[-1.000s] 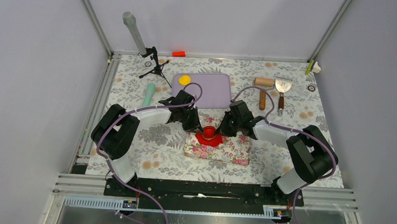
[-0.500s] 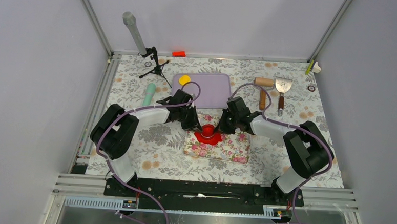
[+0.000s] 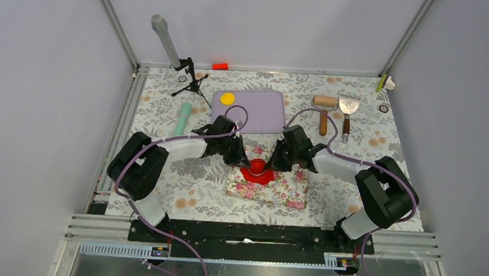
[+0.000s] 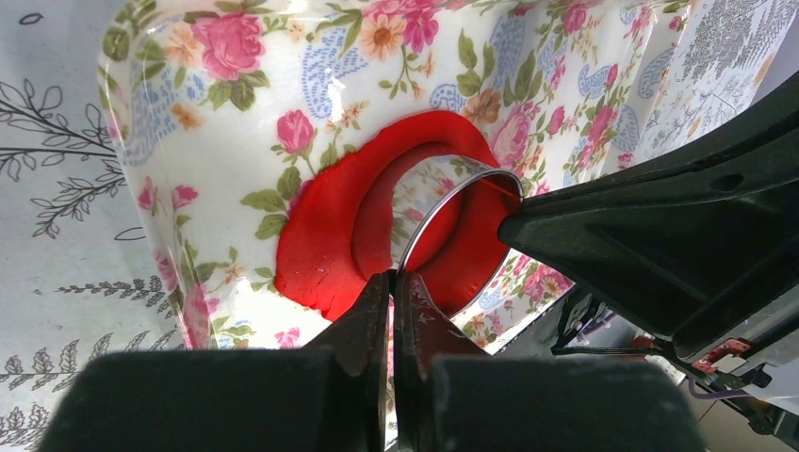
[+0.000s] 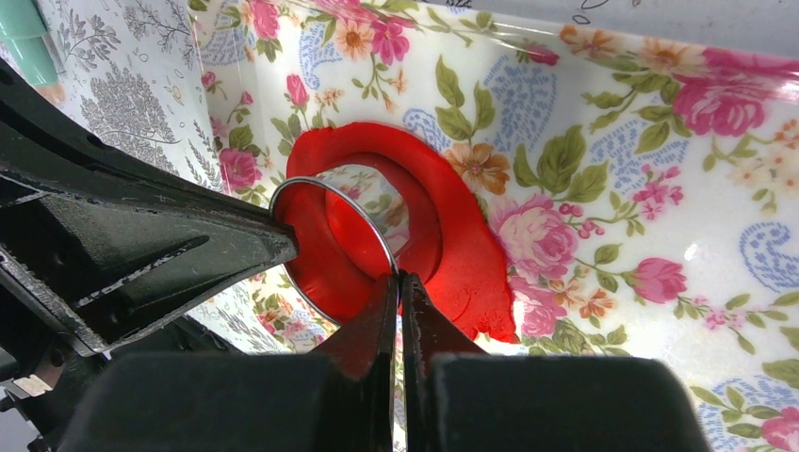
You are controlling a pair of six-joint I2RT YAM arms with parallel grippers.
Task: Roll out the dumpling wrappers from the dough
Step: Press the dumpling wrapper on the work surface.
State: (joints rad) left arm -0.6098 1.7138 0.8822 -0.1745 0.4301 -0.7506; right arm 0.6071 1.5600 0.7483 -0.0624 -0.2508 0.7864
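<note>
The dough [image 3: 253, 174] is a flat bright red sheet on a floral board [image 3: 280, 189]. A thin metal ring cutter [image 3: 257, 164] stands on it. My left gripper [image 3: 246, 161] is shut on the ring's left rim and my right gripper [image 3: 269, 164] is shut on its right rim. In the left wrist view the left gripper [image 4: 393, 279] pinches the ring cutter [image 4: 459, 183] over the dough [image 4: 316, 240]. The right wrist view shows the right gripper [image 5: 397, 280] pinching the ring cutter [image 5: 325, 181], with a round pressed disc [image 5: 353, 240] inside it. A yellow disc [image 3: 227, 98] lies on the purple tray [image 3: 262, 107].
A wooden rolling pin [image 3: 323, 114] and a metal scraper [image 3: 347, 110] lie at the back right. A pale green tool [image 3: 183, 117] lies left of the tray, a small tripod [image 3: 191, 79] stands behind it, and a red-orange block [image 3: 220, 66] sits at the far edge.
Both grippers and the ring cutter have shifted slightly toward the near side over the dough. Both grips stay the same.
</note>
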